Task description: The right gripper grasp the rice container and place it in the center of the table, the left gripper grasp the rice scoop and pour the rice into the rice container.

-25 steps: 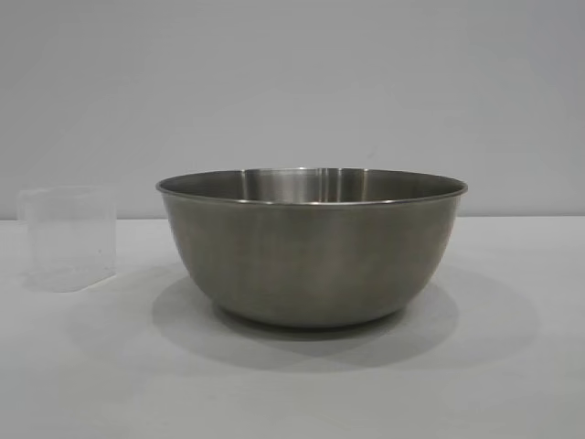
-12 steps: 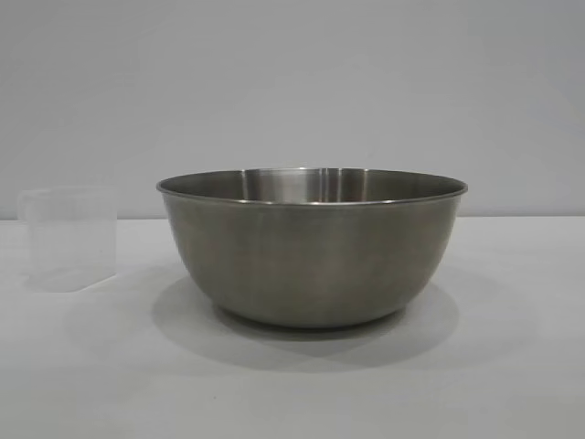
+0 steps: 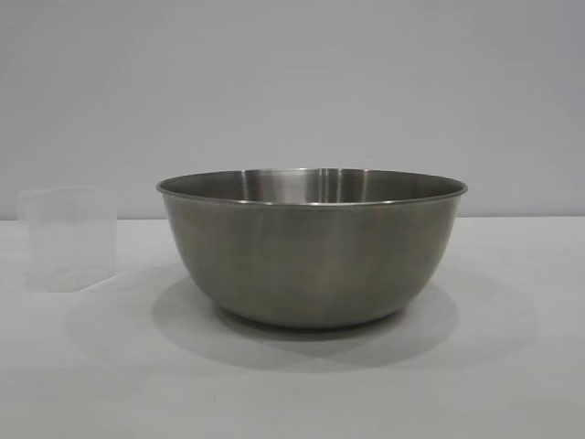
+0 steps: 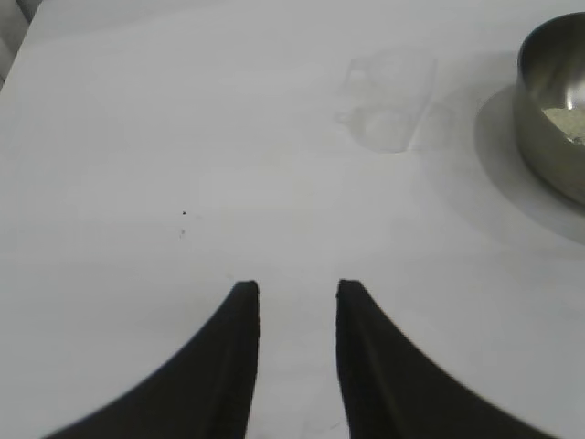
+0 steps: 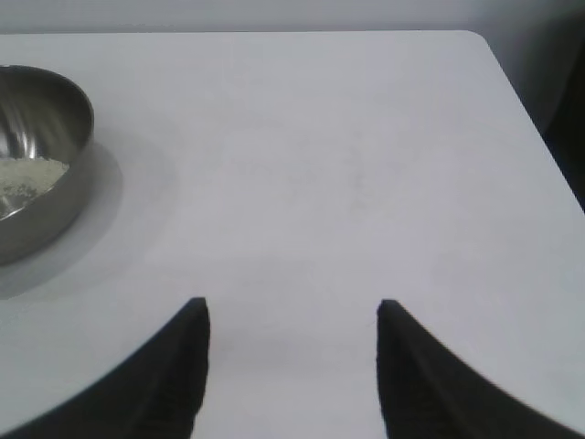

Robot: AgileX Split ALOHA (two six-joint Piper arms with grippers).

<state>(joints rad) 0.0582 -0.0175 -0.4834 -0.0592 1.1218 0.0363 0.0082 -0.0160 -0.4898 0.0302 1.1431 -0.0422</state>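
The rice container (image 3: 311,247), a wide brushed-steel bowl, stands upright in the middle of the white table (image 3: 512,384). A pale layer of rice (image 5: 27,174) lies in its bottom, also seen as rice (image 4: 569,121) in the left wrist view. The rice scoop (image 3: 69,238), a small clear plastic cup, stands on the table to the bowl's left, apart from it. It looks empty. My left gripper (image 4: 297,288) hovers over bare table some way short of the rice scoop (image 4: 388,101), open with nothing between its fingers. My right gripper (image 5: 291,306) is open over bare table beside the rice container (image 5: 37,155).
A plain grey wall rises behind the table. In the right wrist view the table's far edge and rounded corner (image 5: 475,38) show, with a dark drop beyond. Neither arm appears in the exterior view.
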